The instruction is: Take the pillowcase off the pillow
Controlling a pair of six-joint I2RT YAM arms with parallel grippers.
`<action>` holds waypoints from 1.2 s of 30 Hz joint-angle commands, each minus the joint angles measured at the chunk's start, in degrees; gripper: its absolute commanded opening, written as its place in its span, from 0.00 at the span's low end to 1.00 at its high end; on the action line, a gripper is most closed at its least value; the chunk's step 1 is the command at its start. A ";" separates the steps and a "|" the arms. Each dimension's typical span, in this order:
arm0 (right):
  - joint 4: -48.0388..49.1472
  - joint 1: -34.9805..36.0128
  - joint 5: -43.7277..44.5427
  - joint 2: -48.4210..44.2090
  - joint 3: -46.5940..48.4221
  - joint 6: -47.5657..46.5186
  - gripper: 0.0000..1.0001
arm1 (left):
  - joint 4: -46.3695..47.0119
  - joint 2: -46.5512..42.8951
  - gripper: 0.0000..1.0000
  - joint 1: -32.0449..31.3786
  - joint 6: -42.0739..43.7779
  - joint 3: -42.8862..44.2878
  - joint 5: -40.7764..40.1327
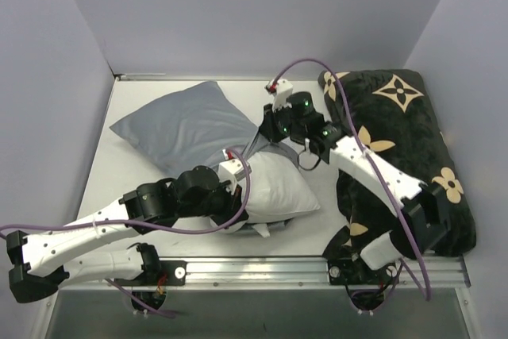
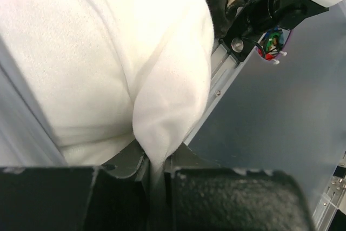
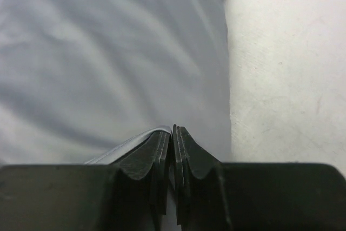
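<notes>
- Grey cloth is what my right jaws are clamped on: a thin fold at the edge of the case [image 3: 108, 52], just beside bare bench [image 3: 286, 79].
- And your left?
- My left jaws are pinched almost closed on a small tuck of the white pillow [image 1: 278, 188], down at its corner. The pillow lies mid-bench toward the front rail, with its white end out. The case spreads away to the back left.
- So what worries you?
- Mostly the left hold. It's a sliver of fabric with soft filling behind it. If I pull the case hard, I think that tuck slides out and the pillow simply follows the case.
- And the right side?
- I may have only one layer of the mouth. I can't tell from my wrist view. If so, the other layer could bunch around the pillow's bulk and jam.
- Anything nearby?
- My right arm lies across the black cushion [image 1: 405, 140], so a long pull could drag the cushion along. The pillow's corner also sits just beside the front rail, so a slip there could tip it off the bench.
</notes>
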 commanded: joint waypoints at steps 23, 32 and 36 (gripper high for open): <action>5.36 -20.34 -16.32 13.86 11.27 23.07 0.72 | 16.59 -1.13 0.00 -3.22 -6.83 8.60 -38.69; -7.75 -20.98 -8.83 -12.42 1.96 19.76 0.90 | 27.31 6.07 0.00 -1.64 -7.36 6.74 -38.00; -4.15 -19.92 -14.80 -21.39 -7.87 16.14 0.95 | 27.59 9.85 0.00 -0.93 -6.13 10.17 -36.06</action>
